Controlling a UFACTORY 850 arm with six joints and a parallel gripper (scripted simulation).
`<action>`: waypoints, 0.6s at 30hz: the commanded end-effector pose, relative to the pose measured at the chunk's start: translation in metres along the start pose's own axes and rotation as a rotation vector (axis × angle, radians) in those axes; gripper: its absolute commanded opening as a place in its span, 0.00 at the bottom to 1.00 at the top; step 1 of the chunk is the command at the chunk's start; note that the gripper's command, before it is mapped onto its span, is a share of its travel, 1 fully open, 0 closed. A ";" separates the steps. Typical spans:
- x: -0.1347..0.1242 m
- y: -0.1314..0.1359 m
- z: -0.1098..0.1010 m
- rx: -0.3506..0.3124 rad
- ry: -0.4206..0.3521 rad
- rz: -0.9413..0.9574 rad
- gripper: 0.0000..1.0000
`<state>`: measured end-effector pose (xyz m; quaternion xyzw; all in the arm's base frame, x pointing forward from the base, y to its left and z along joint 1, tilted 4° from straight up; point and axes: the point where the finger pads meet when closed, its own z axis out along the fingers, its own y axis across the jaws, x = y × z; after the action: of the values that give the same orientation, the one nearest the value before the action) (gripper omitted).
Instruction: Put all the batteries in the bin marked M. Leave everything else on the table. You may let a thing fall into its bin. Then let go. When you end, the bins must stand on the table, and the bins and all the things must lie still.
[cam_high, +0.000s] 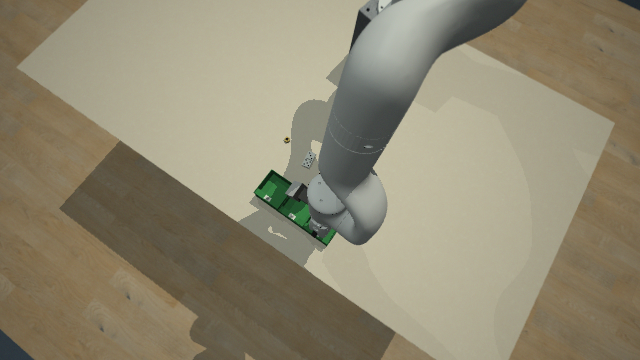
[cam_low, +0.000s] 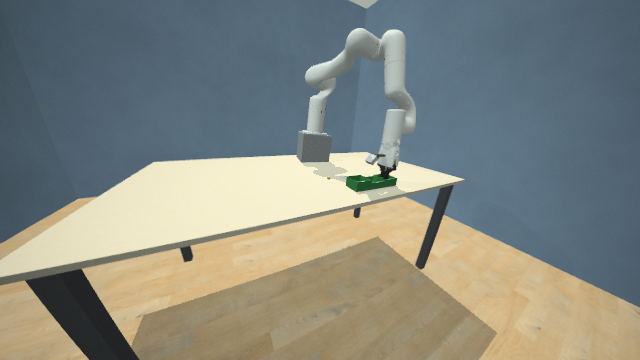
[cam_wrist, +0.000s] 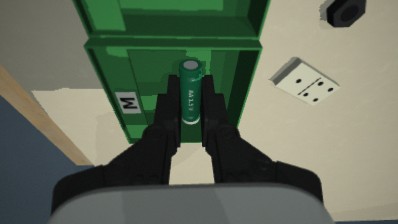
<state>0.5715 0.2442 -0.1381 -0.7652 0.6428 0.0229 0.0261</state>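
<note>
My gripper (cam_wrist: 190, 90) (cam_low: 385, 174) is shut on a green AA battery (cam_wrist: 190, 102), which lies lengthwise between the black fingertips. In the wrist view both are over the bin marked M (cam_wrist: 248, 75), with the fingertips low, at about rim height or inside; exact depth cannot be told. The M label (cam_wrist: 128, 102) shows to the left of the fingers. This bin is the end one of the green bin row (cam_high: 272, 172) (cam_low: 356, 186). The arm hides part of it in the top view. No other battery is visible.
A white domino (cam_wrist: 307, 82) lies right of the M bin, with a black hexagonal nut (cam_wrist: 346, 12) farther up. The top view shows another domino (cam_high: 308, 159) and a small yellow-and-black thing (cam_high: 286, 140) behind the bins. The table edge is close in front of them.
</note>
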 end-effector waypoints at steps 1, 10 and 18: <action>0.001 -0.001 0.003 0.002 -0.001 0.000 0.00; 0.002 -0.001 0.003 0.002 -0.001 0.000 0.00; 0.002 0.000 0.003 0.002 -0.001 0.000 0.28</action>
<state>0.5714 0.2423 -0.1417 -0.7652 0.6428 0.0228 0.0264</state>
